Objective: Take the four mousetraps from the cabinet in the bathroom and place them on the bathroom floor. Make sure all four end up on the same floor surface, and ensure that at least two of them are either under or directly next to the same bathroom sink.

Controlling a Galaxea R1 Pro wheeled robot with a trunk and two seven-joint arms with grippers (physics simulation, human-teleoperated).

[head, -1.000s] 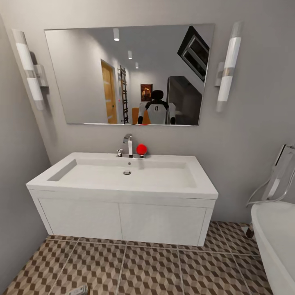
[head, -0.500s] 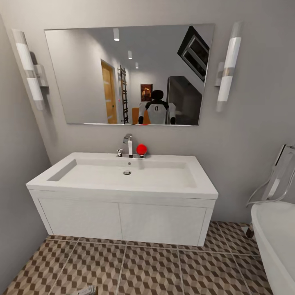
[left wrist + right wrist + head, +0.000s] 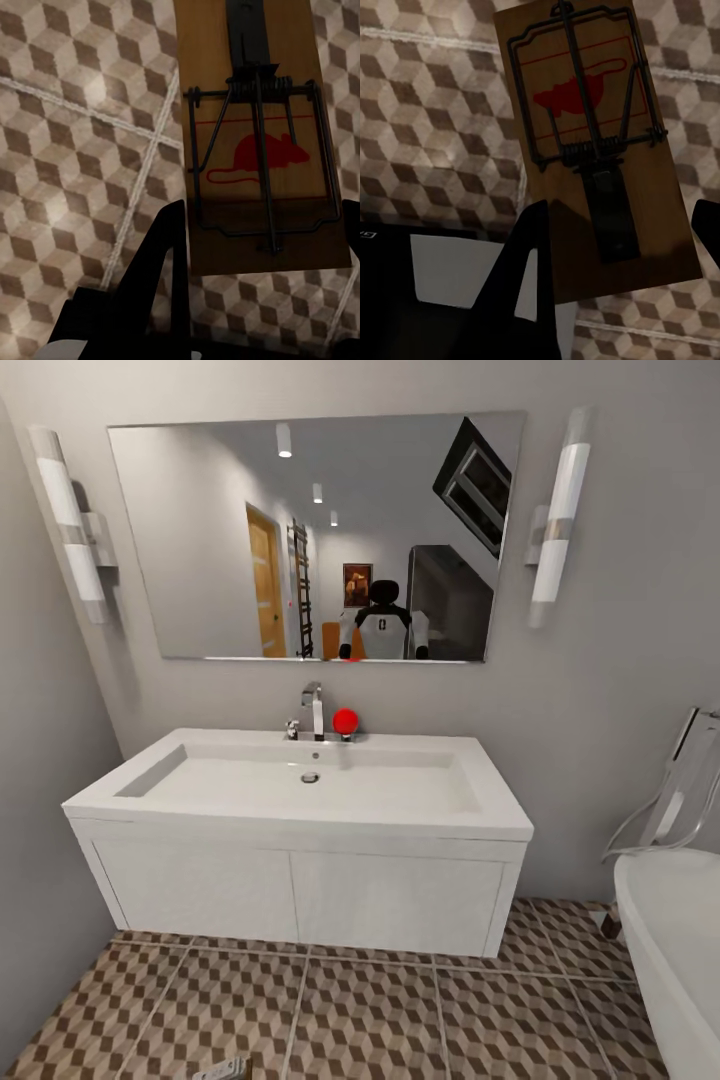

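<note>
So on my left wrist cam the left gripper point(image 3: 259, 247) has its jaws pinching a mousetrap point(image 3: 259, 142), wooden board with the red mouse print, hanging over the bathroom floor point(image 3: 82, 150). Same deal on the right: the right gripper point(image 3: 619, 247) has its jaws clamped on another mousetrap point(image 3: 592, 142) above the cube-pattern tiles. Further out, my head cam has the white vanity unit point(image 3: 300, 890) with the sink point(image 3: 310, 785) and chrome tap point(image 3: 314, 710), then the mirror point(image 3: 310, 530) on the wall behind.
</note>
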